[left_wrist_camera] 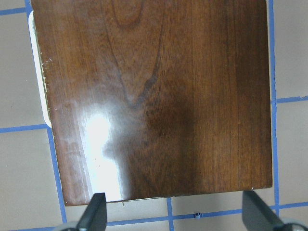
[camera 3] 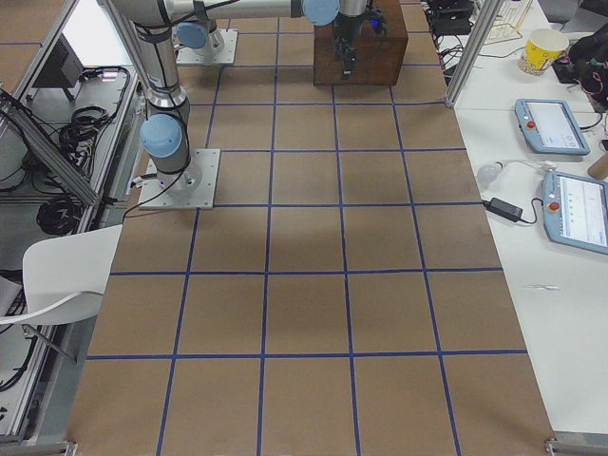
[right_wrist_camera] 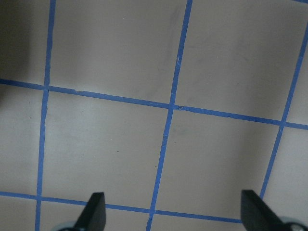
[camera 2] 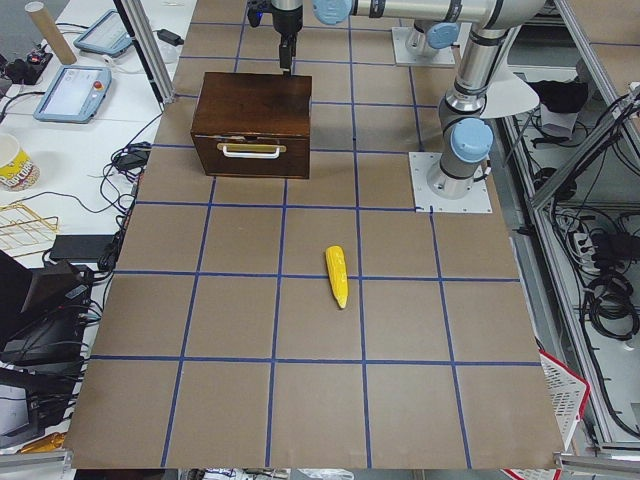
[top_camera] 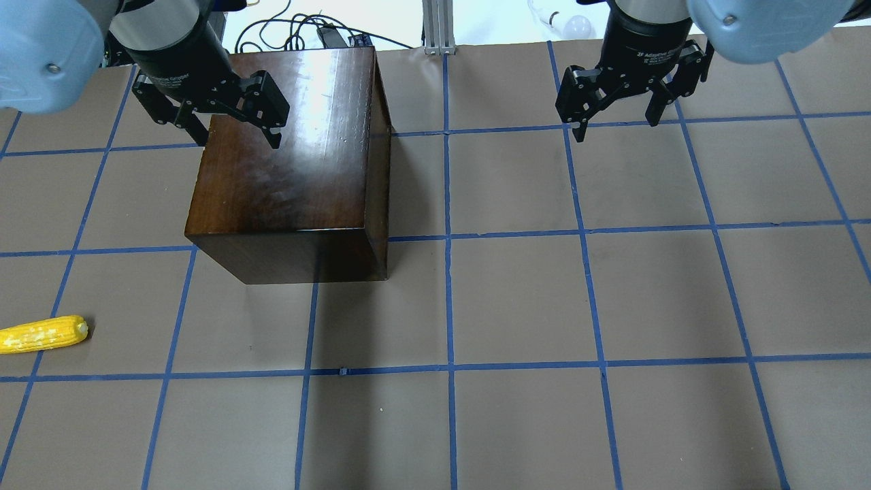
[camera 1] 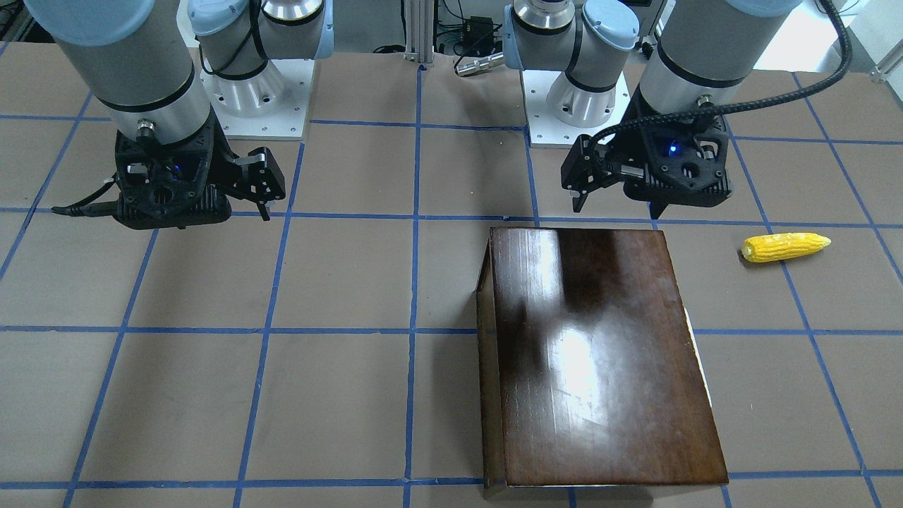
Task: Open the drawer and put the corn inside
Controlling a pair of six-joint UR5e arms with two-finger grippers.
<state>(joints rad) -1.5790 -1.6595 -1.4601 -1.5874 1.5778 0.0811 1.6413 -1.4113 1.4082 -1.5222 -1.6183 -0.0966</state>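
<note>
The glossy dark brown box (top_camera: 286, 163) stands on the table on my left side. Its drawer (camera 2: 250, 155) is shut, with a white handle on the front that faces the table's left end. The yellow corn (top_camera: 42, 334) lies on the table to the left of the box, apart from it, and also shows in the front view (camera 1: 784, 247). My left gripper (top_camera: 235, 136) is open and empty, hovering above the box top (left_wrist_camera: 154, 96). My right gripper (top_camera: 616, 129) is open and empty above bare table (right_wrist_camera: 168, 120).
The two arm bases (camera 1: 250, 92) (camera 1: 578, 99) stand at the robot's side of the table. Blue tape lines grid the brown surface. A bench across the table from the arm bases holds tablets (camera 3: 551, 123) and a cup (camera 3: 543, 47).
</note>
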